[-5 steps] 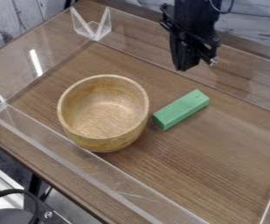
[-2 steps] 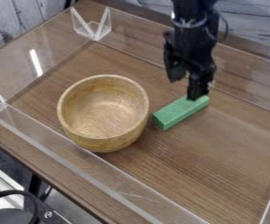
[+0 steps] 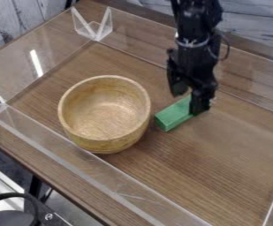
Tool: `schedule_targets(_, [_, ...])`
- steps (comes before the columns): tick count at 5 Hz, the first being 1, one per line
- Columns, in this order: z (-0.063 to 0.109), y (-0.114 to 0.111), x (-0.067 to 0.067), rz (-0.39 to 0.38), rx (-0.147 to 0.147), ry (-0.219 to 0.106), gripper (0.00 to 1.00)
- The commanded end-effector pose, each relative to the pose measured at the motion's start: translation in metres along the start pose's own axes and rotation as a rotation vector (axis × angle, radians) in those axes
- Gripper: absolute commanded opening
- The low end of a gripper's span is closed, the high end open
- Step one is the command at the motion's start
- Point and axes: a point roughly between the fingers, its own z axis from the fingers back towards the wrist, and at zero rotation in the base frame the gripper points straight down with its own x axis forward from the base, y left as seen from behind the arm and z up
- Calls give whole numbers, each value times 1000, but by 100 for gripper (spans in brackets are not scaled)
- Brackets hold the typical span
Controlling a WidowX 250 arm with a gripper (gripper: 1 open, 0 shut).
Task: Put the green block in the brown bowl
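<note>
Here the matte bright green block lies under spread jaws.

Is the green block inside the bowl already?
No, the green block lies on the table just right of the empty bowl, with the gripper lowered over it.

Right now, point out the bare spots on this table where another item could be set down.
Free: the wood in front of the bowl and block, out to the near right corner; also the far left strip between bowl and clear stand. Crowded: around the block, where the open end effector straddles it.
</note>
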Motion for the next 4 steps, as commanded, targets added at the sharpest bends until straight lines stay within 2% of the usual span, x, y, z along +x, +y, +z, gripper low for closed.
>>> schedule_targets(1, [2, -1, 6, 7, -5, -29, 100])
schedule_targets(2, [-2, 7, 6, 36, -11, -11, 0])
schedule_targets(3, [8, 16, 3, 64, -9, -13, 0])
schedule_targets(4, [29, 29, -5, 101, 2, -31, 0])
